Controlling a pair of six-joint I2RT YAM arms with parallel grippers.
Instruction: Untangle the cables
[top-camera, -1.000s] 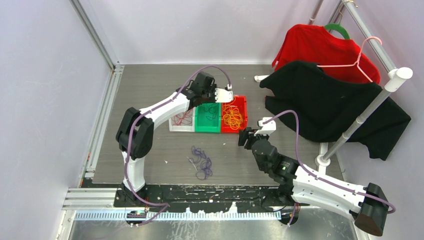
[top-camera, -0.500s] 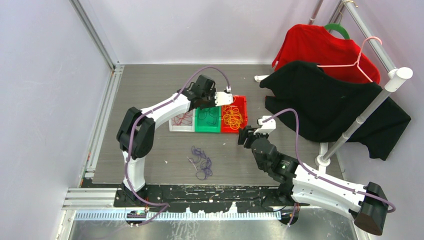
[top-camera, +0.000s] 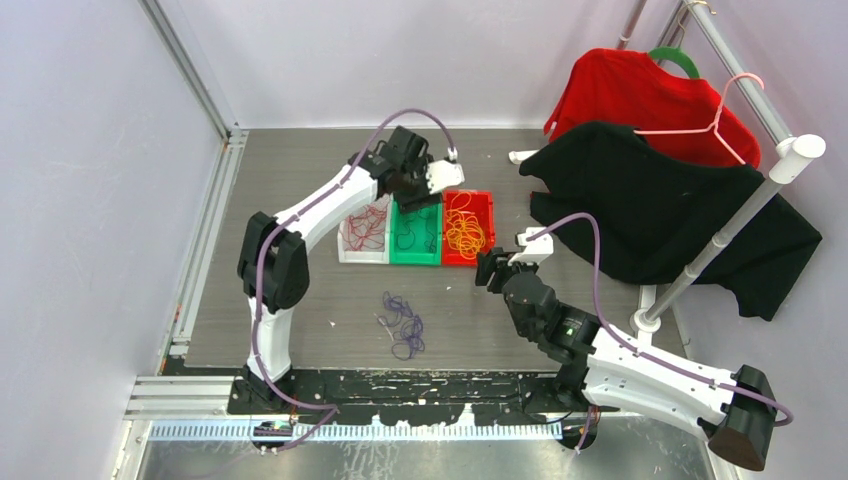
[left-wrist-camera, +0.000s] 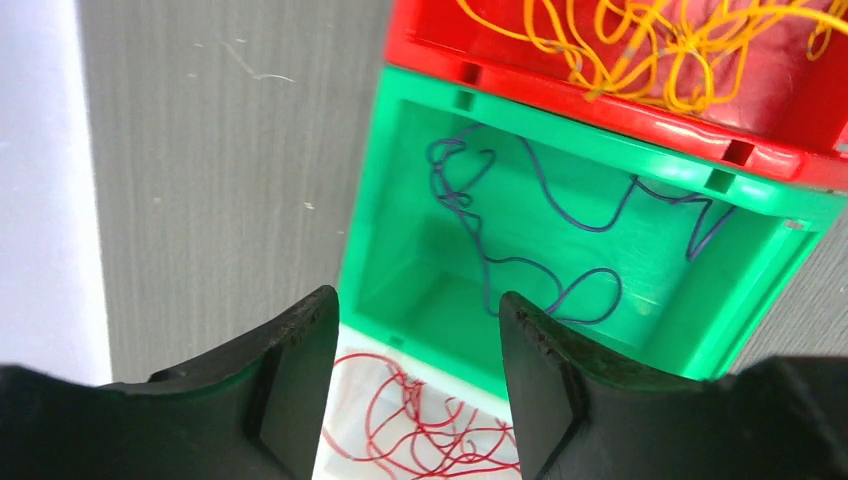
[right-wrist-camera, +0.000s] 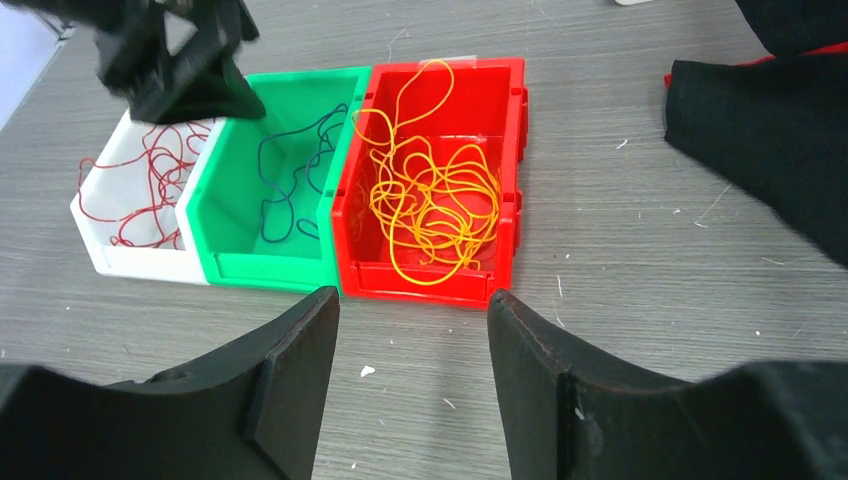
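At the far left of the row, the white bin (top-camera: 362, 258) holds the red cables (top-camera: 367, 228). Just right of it, the left claw (left-wrist-camera: 415, 300) has sprung apart within the last second and has drawn back toward the far edge of the green bin (top-camera: 415, 260). Its fingers now stand wide with nothing between them. A dark blue cable (left-wrist-camera: 484, 250) lies loose on the green bin's floor, so that strand looks delivered and sorted. Nearer the arms, a dark purple-blue clump (top-camera: 403, 325) sits on the table (top-camera: 300, 170), well apart from the bins; the work is probably not finished. Further right, the red bin (top-camera: 465, 262) carries the orange-yellow cables (top-camera: 465, 232). The right claw (right-wrist-camera: 413, 300) hovers just near of it, fingers apart and empty, almost unmoved.
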